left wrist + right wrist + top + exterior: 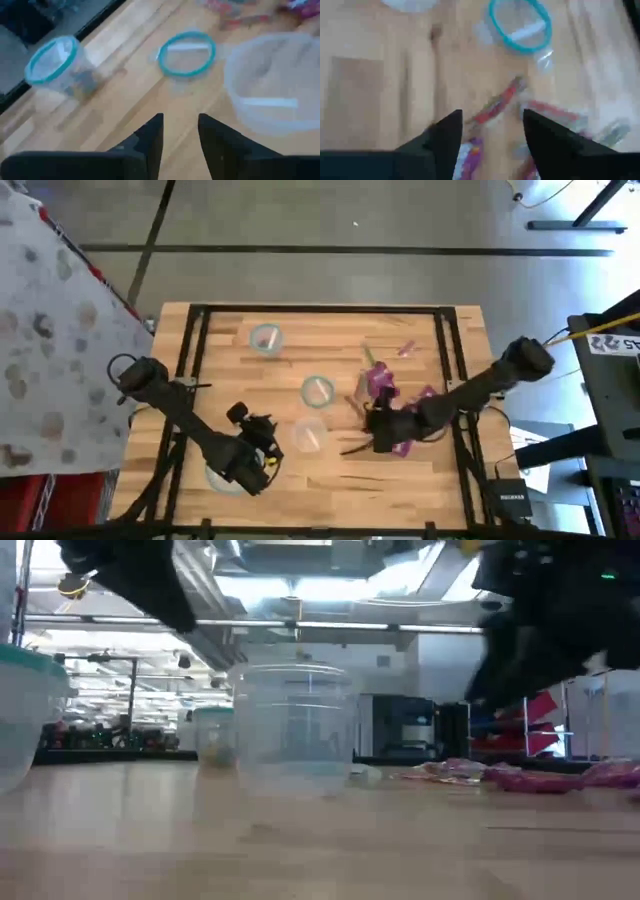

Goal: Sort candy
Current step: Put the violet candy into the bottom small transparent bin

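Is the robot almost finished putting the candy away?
Not nearly. Most candy lies loose on the wooden table, and the middle bowl looks empty. The far bowl may hold a piece or two. The right gripper hovers open over a reddish piece, holding nothing. The left gripper moves open over the left-middle of the table.

We see a pale wooden table (330,470) with a black frame along its edges. On it stand clear bowls (318,390) with teal rims, spread across the middle and left. Candy (380,380) lies scattered on its right half.
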### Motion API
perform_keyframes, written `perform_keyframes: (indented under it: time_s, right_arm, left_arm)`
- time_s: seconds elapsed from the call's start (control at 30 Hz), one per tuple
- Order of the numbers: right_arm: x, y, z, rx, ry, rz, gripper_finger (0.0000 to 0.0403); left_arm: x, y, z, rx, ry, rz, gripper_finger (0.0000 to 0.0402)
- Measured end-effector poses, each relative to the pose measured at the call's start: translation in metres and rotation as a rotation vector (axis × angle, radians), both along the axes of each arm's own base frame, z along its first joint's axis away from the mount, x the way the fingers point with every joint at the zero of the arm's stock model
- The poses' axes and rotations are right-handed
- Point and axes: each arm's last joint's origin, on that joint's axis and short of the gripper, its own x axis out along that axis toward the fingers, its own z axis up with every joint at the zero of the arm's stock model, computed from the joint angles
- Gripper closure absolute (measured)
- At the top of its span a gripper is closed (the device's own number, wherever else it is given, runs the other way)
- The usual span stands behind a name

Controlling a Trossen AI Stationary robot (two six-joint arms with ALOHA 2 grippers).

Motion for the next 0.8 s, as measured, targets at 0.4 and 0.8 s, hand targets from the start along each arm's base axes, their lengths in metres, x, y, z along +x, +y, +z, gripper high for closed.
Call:
perform_keyframes:
  time_s: [0.4, 0.8]
  right_arm:
    - [-0.033, -0.005, -0.055, 0.063, -0.101, 0.008, 0.022]
    - [-0.031, -0.005, -0.076, 0.041, -0.085, -0.051, 0.0275]
  left_arm:
    - [0.017, 0.006, -0.026, -0.076, -0.02, -0.079, 0.0294]
    - [0.015, 0.021, -0.05, -0.113, 0.016, -0.048, 0.0294]
